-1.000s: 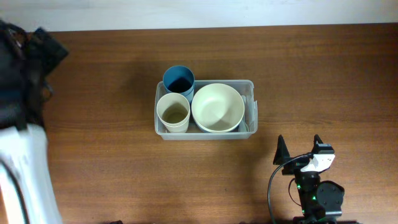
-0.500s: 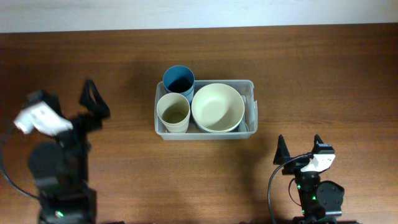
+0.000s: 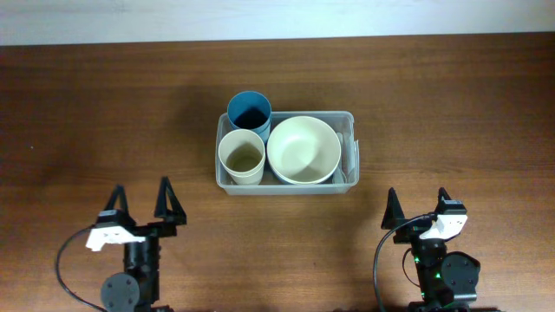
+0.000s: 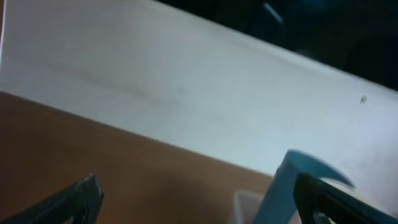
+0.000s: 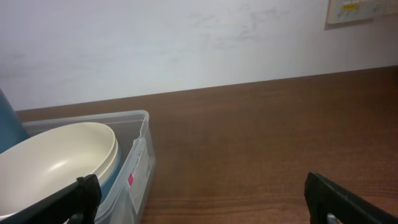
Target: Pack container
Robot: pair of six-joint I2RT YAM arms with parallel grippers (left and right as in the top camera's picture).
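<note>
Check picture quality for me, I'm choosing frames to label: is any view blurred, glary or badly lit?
Overhead: sharp and evenly lit, the container has clear edges. Left wrist: blurred all over, the blue cup is only a smeared shape. Right wrist: in focus, the cream bowl is crisp, with no glare.

container: clear shiny plastic
table: smooth brown wood
cream bowl: smooth and matt
blue cup: matt
</note>
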